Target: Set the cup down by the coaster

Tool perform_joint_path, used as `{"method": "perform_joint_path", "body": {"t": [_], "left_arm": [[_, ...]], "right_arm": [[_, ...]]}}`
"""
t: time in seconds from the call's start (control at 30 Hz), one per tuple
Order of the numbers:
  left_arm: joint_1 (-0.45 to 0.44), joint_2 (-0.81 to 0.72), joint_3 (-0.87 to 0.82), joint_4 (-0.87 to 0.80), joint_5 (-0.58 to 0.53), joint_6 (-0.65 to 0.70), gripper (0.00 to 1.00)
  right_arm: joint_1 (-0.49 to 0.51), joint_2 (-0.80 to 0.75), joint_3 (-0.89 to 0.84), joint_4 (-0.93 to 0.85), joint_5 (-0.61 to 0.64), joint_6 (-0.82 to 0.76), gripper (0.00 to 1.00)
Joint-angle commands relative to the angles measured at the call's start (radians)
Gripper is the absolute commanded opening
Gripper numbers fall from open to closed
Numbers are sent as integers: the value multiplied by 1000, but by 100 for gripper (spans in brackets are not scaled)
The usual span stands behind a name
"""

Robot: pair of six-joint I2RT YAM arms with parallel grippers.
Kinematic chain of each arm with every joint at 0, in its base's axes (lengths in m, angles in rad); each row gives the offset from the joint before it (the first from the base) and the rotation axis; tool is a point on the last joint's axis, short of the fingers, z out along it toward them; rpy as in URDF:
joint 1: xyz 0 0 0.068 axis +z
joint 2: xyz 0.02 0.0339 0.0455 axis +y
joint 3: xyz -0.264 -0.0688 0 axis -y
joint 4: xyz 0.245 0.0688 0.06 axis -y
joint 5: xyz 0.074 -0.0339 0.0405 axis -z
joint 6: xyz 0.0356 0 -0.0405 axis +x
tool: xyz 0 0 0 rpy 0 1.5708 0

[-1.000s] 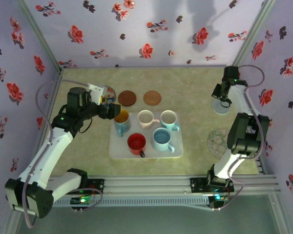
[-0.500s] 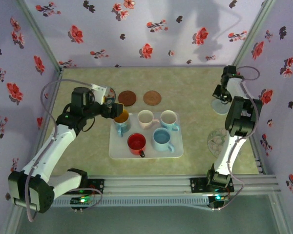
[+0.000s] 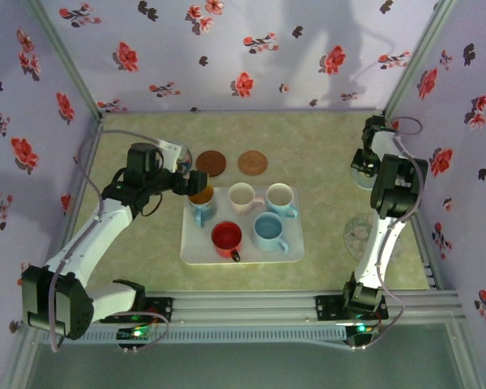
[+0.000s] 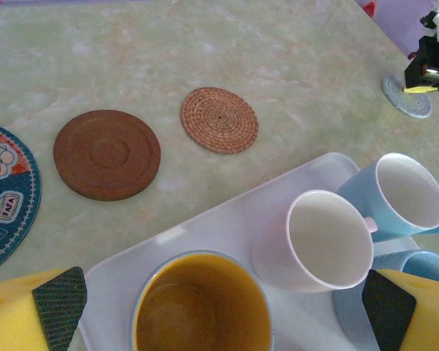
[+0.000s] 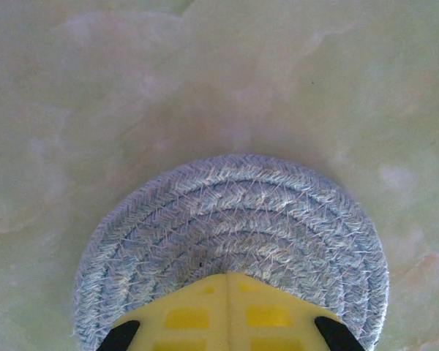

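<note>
Marbled table point(image 3: 316, 146), left gripper point(image 4: 223, 303) spread astride mustard cup point(image 4: 202, 311) at tray point(image 4: 227, 219) corner, right gripper point(image 5: 227, 303) closed over grey coaster point(image 5: 234, 212)

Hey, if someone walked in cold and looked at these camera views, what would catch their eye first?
Probably the white tray mid-table, packed with five cups, the red cup brightest. Next, the left gripper hangs open over the yellow-lined cup at the tray's back-left corner. At the far right, the right gripper sits shut over a grey-blue woven coaster.

Braided cloth coaster point(image 5: 230, 227) looks rough; wooden coaster point(image 4: 107, 154) and yellow-lined cup point(image 4: 201, 311) smooth.
</note>
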State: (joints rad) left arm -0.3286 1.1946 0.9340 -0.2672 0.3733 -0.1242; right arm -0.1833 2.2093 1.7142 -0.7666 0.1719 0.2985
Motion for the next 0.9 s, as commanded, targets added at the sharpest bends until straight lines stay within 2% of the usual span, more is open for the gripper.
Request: {"method": "perform_joint_path", "body": {"t": [0.0,0.27,0.87], "left_arm": [[-6,3,31,27,-16,-10,100],[-6,7,26,34,-27,-12,100],[-7,17,17,22,-41,5,100]], "right_arm": [[-2,46,18,-19,-40,-18,0],[50,56,5,-37,-212,-65,0],[248,78,14,-10,-366,-58,0]]}}
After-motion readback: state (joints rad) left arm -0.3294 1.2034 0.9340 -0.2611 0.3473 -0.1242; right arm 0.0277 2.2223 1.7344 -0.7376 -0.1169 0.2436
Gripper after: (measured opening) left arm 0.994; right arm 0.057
